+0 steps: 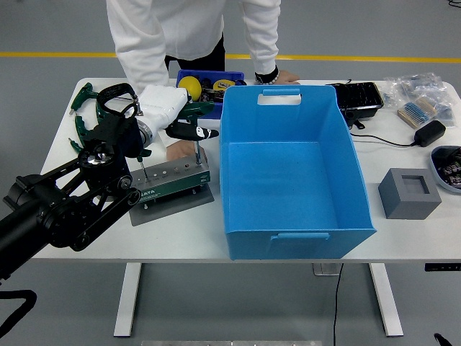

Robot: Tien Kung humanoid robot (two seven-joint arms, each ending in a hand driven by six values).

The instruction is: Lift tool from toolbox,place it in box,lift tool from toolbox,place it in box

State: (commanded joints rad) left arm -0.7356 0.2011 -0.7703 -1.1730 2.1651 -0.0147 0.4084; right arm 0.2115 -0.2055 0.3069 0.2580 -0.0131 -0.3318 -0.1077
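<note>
A green and grey tool holder [171, 184] sits on a metal plate left of the big blue box [347, 155]. A screwdriver [197, 151] stands upright in the holder's right end, and a thinner one [142, 170] stands at its left. My left hand [190, 130], white with black fingers, is curled around the right screwdriver's handle, just left of the box's wall. A person's hand [177, 150] rests behind the holder, partly hidden by my arm. The box holds nothing that I can see.
A small blue bin [232, 74] with a yellow tape measure [189, 86] stands at the back. Green-handled tools [83, 97] lie far left. To the right are a black tray [358, 97], a charger [431, 132] and a grey foam block [408, 193]. The person's other hand [286, 75] leans on the far edge.
</note>
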